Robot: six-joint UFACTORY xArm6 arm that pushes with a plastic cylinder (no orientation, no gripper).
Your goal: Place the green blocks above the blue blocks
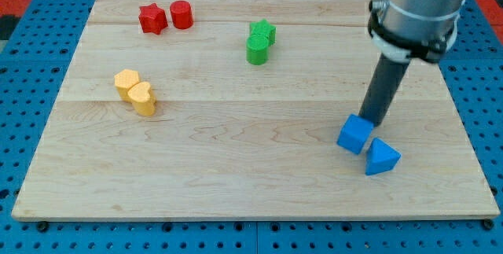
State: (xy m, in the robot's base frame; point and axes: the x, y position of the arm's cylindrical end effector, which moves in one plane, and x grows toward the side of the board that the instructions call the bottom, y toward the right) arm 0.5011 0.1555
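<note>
On a pale wooden tabletop (236, 167), the arm's dark rod comes down at the right, and the tip (371, 120) sits at the far edge of the blue cube (355, 134), touching it or very nearly so. The end effector is a bare rod: it has no jaws to open and it holds nothing. The blue triangle (382, 158) lies just right of and nearer than the cube, the two almost touching.

The green blocks rest well apart from the blue pair, toward the far middle of the tabletop: a green star (263, 31) with a green cylinder (256, 50) pressed against its near side. Two red blocks (166, 16) sit at the far left, and two yellow blocks (136, 91) sit at mid-left.

The risks look plain from here. A push toward the near side from this spot would likely drive the cube into the triangle, and both lie fairly close to the near right edge; a long shove could send one off. A glancing contact on the cube's corner may spin it rather than slide it. The green pair, when pushed, could split, since the star's points give the rod a poor face, and the cylinder may roll aside.
</note>
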